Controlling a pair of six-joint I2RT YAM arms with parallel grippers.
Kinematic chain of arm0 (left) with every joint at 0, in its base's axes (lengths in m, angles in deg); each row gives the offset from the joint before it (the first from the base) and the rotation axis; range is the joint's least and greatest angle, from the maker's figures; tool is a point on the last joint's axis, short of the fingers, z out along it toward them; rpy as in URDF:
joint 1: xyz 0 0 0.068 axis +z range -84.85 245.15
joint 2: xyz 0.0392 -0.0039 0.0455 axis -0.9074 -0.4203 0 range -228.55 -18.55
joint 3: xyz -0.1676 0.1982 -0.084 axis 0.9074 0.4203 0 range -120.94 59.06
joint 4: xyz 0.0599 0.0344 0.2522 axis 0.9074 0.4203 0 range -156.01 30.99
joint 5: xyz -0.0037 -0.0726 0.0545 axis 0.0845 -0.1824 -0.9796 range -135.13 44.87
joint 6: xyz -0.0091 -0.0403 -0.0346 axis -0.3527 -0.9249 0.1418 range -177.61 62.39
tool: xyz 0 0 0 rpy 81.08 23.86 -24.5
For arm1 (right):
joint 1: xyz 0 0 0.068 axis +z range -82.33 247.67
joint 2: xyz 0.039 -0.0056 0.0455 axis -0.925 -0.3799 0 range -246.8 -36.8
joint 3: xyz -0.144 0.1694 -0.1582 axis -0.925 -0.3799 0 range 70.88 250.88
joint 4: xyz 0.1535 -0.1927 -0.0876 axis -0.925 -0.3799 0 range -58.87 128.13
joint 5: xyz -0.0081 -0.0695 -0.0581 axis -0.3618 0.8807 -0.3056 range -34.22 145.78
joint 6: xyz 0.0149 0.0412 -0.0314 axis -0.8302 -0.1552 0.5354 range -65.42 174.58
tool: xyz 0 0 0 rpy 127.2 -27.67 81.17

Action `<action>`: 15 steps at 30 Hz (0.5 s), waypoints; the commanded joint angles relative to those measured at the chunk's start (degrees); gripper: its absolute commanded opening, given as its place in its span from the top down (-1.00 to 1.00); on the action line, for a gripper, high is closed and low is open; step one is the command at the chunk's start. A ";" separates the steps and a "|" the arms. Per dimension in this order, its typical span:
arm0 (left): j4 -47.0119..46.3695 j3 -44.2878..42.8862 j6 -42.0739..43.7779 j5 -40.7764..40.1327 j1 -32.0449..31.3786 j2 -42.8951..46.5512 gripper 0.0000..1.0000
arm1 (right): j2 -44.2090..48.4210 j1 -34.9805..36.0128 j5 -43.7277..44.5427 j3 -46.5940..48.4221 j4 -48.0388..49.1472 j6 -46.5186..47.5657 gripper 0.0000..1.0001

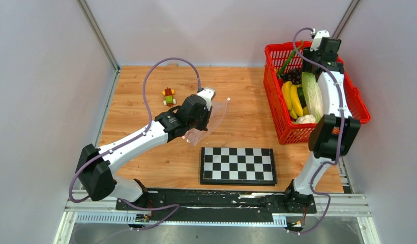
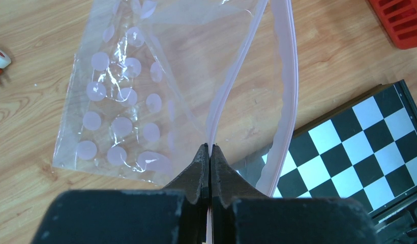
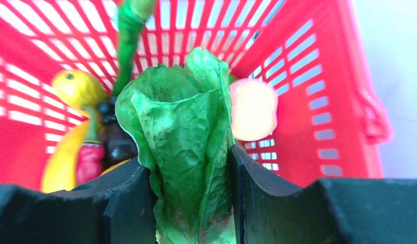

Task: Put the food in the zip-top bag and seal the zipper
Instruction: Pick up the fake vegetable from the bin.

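Observation:
My left gripper (image 2: 210,146) is shut on one pink zipper (image 2: 232,86) strip of the clear dotted zip-top bag (image 2: 125,101). It holds the bag (image 1: 212,121) up over the wooden table. The other zipper strip (image 2: 289,76) hangs apart, so the mouth gapes. Inside the red basket (image 3: 308,76), my right gripper (image 3: 188,155) is shut on the green leafy lettuce (image 3: 181,127), with both fingers pressing its sides. Around it lie other food: a peach-coloured piece (image 3: 253,109), a yellow fruit (image 3: 77,86), a long green pod (image 3: 127,35) and dark grapes (image 3: 115,137).
The red basket (image 1: 360,104) stands at the far right and also holds bananas (image 1: 293,99). A folded chessboard (image 1: 238,165) lies at the near middle. A small toy-brick figure (image 1: 169,95) sits on the table beyond my left arm.

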 commanded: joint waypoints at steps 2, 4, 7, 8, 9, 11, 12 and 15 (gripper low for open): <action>-1.26 -0.23 0.51 0.00 0.34 0.90 1.00 | 17.08 0.09 -8.33 -12.21 16.20 -1.77 0.93; -1.26 -0.22 0.45 0.16 0.35 0.83 1.00 | 21.90 0.06 -12.27 -17.95 21.12 -2.01 0.97; -1.45 -0.10 0.39 0.47 0.35 0.85 1.00 | 28.99 0.13 -19.61 -26.33 29.78 -3.64 1.00; -1.51 -0.08 0.43 0.52 0.35 0.77 1.00 | 31.14 0.15 -21.83 -28.57 32.72 -4.99 1.00; -1.53 -0.14 0.44 0.57 0.42 0.68 1.00 | 33.02 0.12 -24.36 -30.76 36.83 -6.50 1.00; -1.44 -0.33 0.52 0.61 0.52 0.58 1.00 | 37.00 0.14 -29.97 -34.20 41.27 -8.96 1.00; -1.39 -0.42 0.52 0.70 0.57 0.55 1.00 | 38.41 0.15 -32.20 -35.72 43.74 -10.22 1.00; -1.48 -0.52 0.52 1.08 0.70 0.48 1.00 | 42.29 0.15 -36.09 -40.80 50.88 -13.36 1.00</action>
